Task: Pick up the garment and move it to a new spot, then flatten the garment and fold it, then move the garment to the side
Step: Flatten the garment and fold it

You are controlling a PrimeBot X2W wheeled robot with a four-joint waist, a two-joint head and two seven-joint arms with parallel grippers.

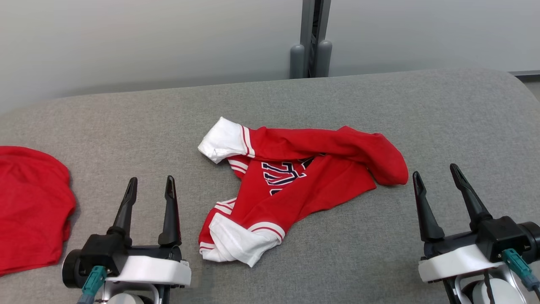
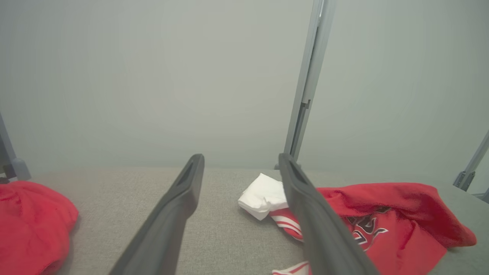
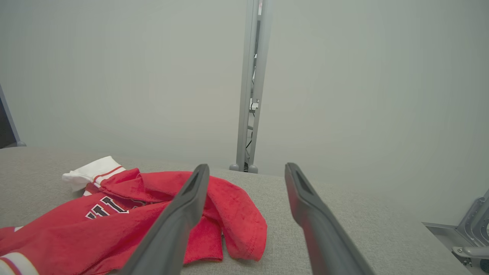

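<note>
Two tools stand wide open and both hold nothing. The left tool (image 1: 151, 179) is at the near left part of the table (image 1: 379, 105), with its dark fingers pointing away from the robot and only grey surface between them. The right tool (image 1: 435, 169) is at the near right part, spread equally wide, and its fingers lean a little to the left.

Between the two tools, in the middle of the table, lies the garment (image 1: 303, 181). It is crumpled, not flat. It is red with white cuffs that carry red stripes, and its dark letters are partly hidden in a fold. One white cuff is at the far left end. Another white part is at the near end, closer to the left tool. A red fold reaches to the right and ends near the right tool, apart from it.

A second red cloth (image 1: 29, 202) lies at the left edge of the table, well apart from the garment. Behind the table are a pale wall (image 1: 168, 38) and a grey metal post (image 1: 312, 38).
</note>
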